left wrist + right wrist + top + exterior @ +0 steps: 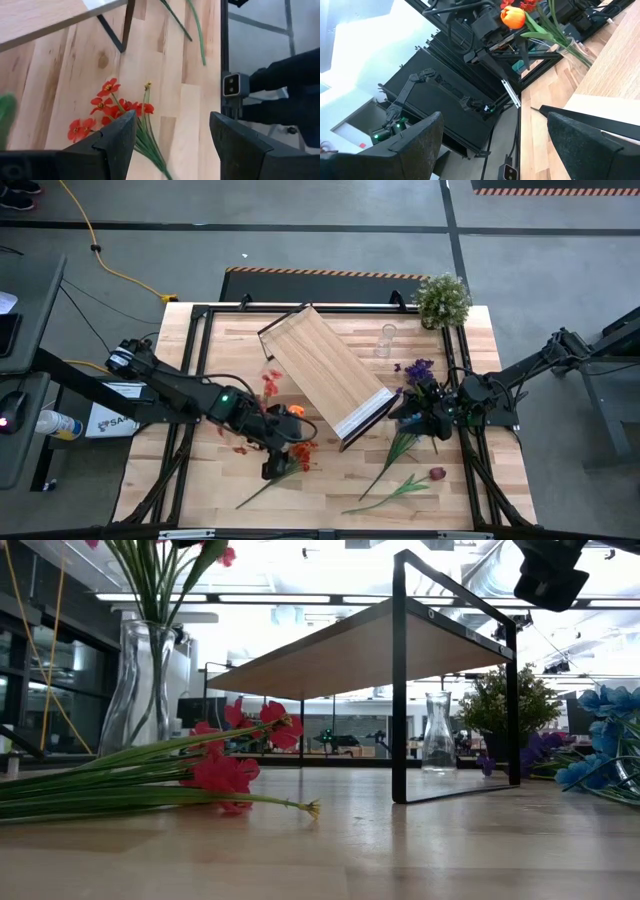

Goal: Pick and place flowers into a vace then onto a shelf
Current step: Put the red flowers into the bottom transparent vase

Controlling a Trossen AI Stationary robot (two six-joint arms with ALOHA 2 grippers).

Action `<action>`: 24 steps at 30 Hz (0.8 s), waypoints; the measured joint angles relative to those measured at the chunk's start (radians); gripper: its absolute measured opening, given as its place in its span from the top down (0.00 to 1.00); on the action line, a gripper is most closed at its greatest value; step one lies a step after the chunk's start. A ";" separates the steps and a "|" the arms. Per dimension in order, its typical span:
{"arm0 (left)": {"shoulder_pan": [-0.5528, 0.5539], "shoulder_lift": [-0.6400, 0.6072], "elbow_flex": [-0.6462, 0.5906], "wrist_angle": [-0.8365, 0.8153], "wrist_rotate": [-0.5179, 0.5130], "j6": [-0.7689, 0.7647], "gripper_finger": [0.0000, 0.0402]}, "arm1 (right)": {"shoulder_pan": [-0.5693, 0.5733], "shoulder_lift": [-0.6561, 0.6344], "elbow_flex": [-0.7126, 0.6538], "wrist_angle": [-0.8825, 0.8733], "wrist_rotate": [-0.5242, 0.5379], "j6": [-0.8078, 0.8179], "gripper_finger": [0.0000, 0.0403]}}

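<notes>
High view: flowers [400, 485] on plank table [330, 500]

White box [104, 418] beside the table's left edge: dark letters "SA" legible; the remainder was hidden by the arm.

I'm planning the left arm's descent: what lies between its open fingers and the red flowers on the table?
Nothing: in the left wrist view, the red flowers lie on bare wood well below the left gripper's open fingers.
</notes>
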 joint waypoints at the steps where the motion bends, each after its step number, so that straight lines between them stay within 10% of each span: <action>1: -0.003 0.000 0.000 -0.002 -0.001 0.008 0.30 | 0.000 0.000 0.000 0.000 0.000 0.000 0.15; 24: -0.030 -0.005 0.059 -0.063 -0.116 0.085 0.30 | 0.000 0.000 0.000 0.000 0.026 0.000 0.15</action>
